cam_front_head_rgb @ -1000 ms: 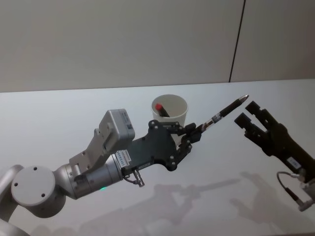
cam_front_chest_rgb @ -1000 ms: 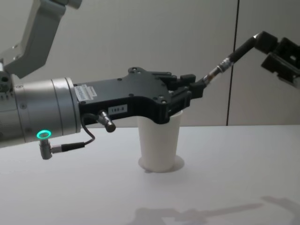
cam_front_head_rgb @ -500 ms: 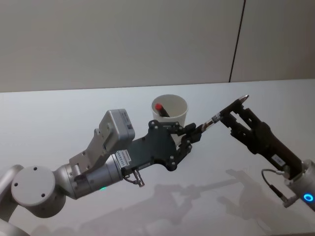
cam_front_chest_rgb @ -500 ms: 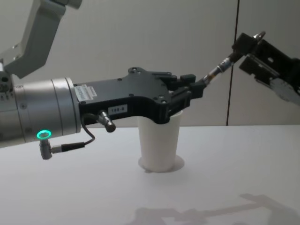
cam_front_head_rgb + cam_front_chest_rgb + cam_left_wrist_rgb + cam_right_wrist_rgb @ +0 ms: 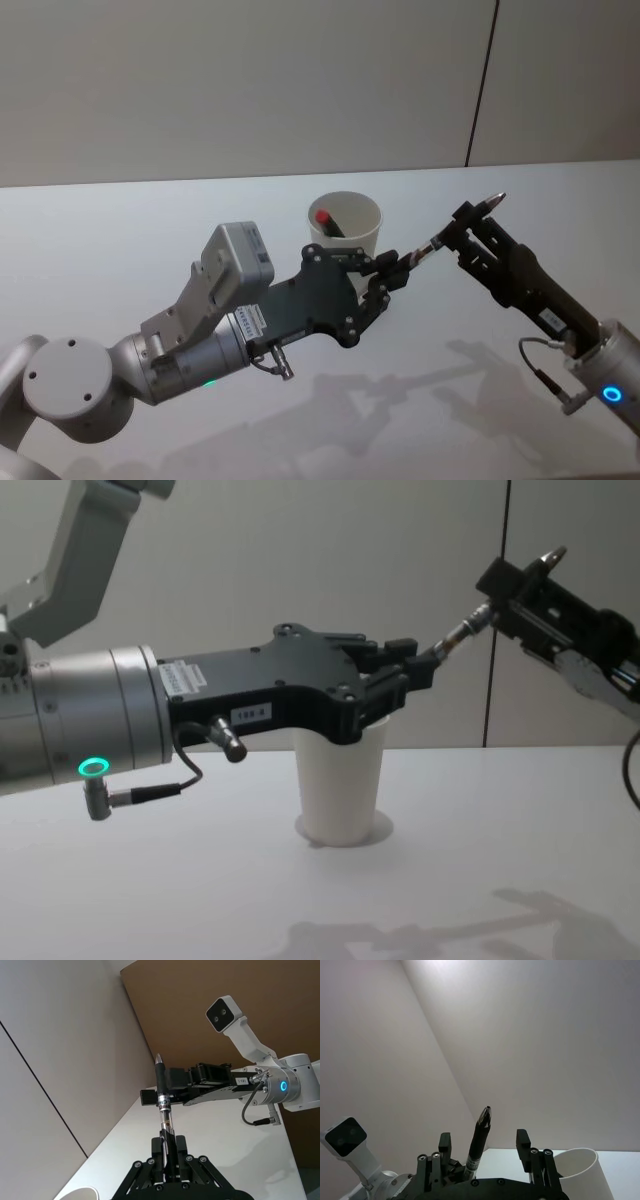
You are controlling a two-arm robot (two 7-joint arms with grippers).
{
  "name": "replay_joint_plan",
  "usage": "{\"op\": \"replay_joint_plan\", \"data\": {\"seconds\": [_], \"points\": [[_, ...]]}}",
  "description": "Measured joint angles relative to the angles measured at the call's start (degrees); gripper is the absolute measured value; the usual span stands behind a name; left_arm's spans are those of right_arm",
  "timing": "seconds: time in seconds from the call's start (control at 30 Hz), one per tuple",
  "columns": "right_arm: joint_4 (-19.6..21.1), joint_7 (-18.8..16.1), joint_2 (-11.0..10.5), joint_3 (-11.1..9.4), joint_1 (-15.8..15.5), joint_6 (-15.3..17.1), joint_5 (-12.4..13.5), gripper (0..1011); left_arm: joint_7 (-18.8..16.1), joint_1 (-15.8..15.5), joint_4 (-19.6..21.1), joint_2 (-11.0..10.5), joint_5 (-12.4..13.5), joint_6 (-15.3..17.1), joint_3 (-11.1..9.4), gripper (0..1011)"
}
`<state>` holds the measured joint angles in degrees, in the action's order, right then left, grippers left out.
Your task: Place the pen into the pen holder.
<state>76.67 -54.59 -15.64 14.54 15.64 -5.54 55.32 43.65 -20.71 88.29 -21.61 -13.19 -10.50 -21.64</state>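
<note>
Pen held aloft just right of the pen holder, tip up, lower end clenched by the left end effector. Right end effector brackets its upper half, fingers spread, apparently for a handover.

- Head view looks down on the worktop from above.
- Chest view looks level across it, close.
- Both share the pen holder and pen.
</note>
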Motion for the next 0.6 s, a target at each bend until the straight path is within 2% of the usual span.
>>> {"op": "replay_joint_plan", "data": {"seconds": [0.03,0.17,0.23,0.27,0.4,0.43,0.5,0.53,0.6], "points": [[-0.12,-0.10,0.03,0.01,0.08,-0.07,0.04,813,0.00,0.00,0.00,0.00,0.00,0.00,0.00,174],[-0.61,-0.50,0.16,0.08,0.43,-0.35,0.28,733,0.00,0.00,0.00,0.00,0.00,0.00,0.00,174],[-0.81,-0.75,0.22,0.10,0.59,-0.58,0.54,622,0.00,0.00,0.00,0.00,0.00,0.00,0.00,174],[-0.90,-0.84,0.25,0.11,0.64,-0.63,0.66,622,0.00,0.00,0.00,0.01,0.00,0.00,0.00,174],[-1.08,-1.26,0.34,0.14,0.79,-0.98,1.44,509,0.00,0.00,0.00,0.00,0.00,0.00,0.00,174],[-1.11,-1.44,0.38,0.14,0.84,-1.11,1.86,447,0.00,0.00,0.00,0.00,0.00,0.00,0.00,174],[-1.12,-1.68,0.44,0.14,0.91,-1.37,2.56,388,0.00,0.00,0.00,0.00,0.00,0.00,0.00,174],[-1.12,-1.68,0.44,0.14,0.91,-1.37,2.56,388,0.00,0.00,0.00,0.00,0.00,0.00,0.00,174],[-1.10,-1.99,0.48,0.14,0.94,-1.65,3.32,287,0.00,0.00,0.00,0.00,0.00,0.00,0.00,174]]}}
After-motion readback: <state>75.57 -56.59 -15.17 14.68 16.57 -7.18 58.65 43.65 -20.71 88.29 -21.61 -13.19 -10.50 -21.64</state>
